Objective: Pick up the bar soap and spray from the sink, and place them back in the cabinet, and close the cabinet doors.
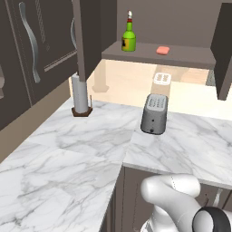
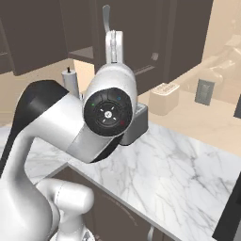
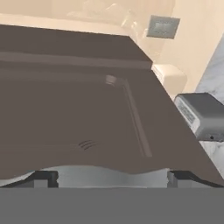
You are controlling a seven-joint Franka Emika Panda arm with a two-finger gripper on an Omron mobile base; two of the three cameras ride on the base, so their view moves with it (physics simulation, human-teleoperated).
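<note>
**Against the cabinet door, the claw stands open and empty**

At the near edge of the hand view, the claw (image 3: pixel 112 178) has its two dark fingertips (image 3: pixel 43 178) spread wide, with nothing between them. Straight ahead of the tips lies the dark brown panelled cabinet door (image 3: pixel 78 109). Whether the tips touch the door cannot be told.

Off to one side of the claw, past the door's edge, a grey toaster (image 3: pixel 202 114) stands on the white marble counter (image 3: pixel 214 151), with its reflection and a grey wall plate (image 3: pixel 162 27) on the beige wall beyond.

In the left base view, the grey toaster (image 1: pixel 154 113) sits on the counter (image 1: pixel 72 154), a paper towel roll (image 1: pixel 80 95) upright on its brown stand off to one side of it. Farthest back, the open cabinet's brown shelf (image 1: pixel 190 56) carries the spray (image 1: pixel 129 35), standing upright, and the bar soap (image 1: pixel 163 50), lying flat well apart from the bottle. Open doors flank that opening.
</note>
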